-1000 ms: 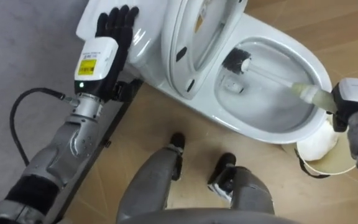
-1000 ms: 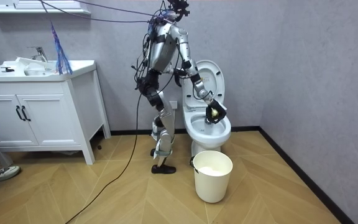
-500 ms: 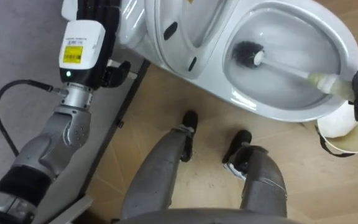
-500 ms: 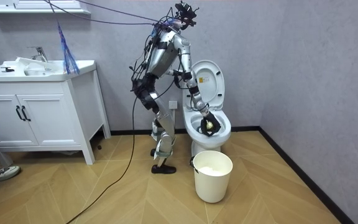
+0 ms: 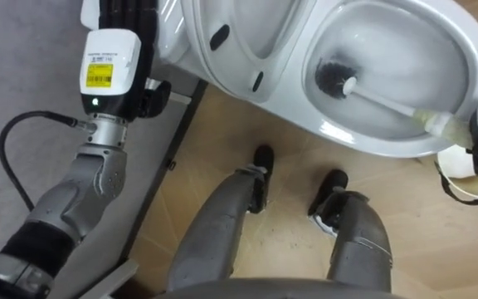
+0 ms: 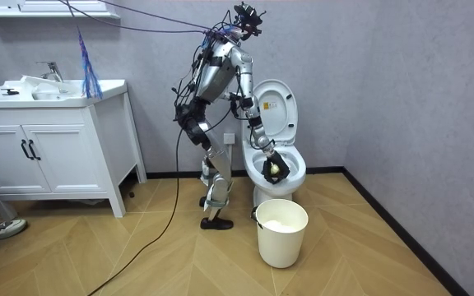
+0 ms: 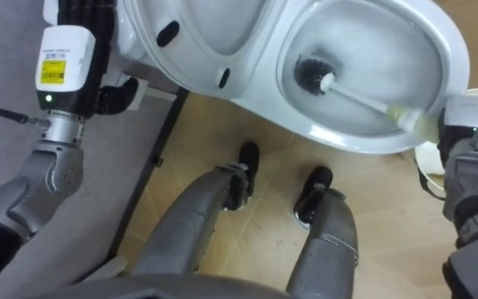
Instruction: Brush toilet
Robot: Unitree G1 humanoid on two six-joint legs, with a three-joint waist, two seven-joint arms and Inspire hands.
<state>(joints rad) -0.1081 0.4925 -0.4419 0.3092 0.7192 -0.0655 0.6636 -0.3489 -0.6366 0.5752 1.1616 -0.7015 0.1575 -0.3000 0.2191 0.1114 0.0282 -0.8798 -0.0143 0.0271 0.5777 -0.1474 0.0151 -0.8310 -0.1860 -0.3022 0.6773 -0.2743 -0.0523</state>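
One toilet (image 5: 363, 146) stands on the wood floor (image 6: 138, 255) by a grey wall (image 6: 401, 82). Inside its bowl (image 5: 405, 46) lies the brush (image 5: 380, 100), with the right hand (image 7: 465, 139) curled round the handle. The left hand (image 5: 129, 15) lies flat against its tank (image 5: 173, 37), and a bucket (image 6: 282, 230) stands just beside it.

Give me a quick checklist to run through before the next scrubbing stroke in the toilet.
1. Brush head in bowl: ok. The toilet brush has its bristles inside the toilet bowl.
2. Grip: ok. The right hand has its fingers round the handle's end at the bowl's rim.
3. Seat and lid raised: ok.
4. Left hand clear of the bowl: ok, up by the tank.
5. Bristles pressing on the porcelain: cannot tell.
6. Bucket out of the way: ok, on the floor in front of the toilet.
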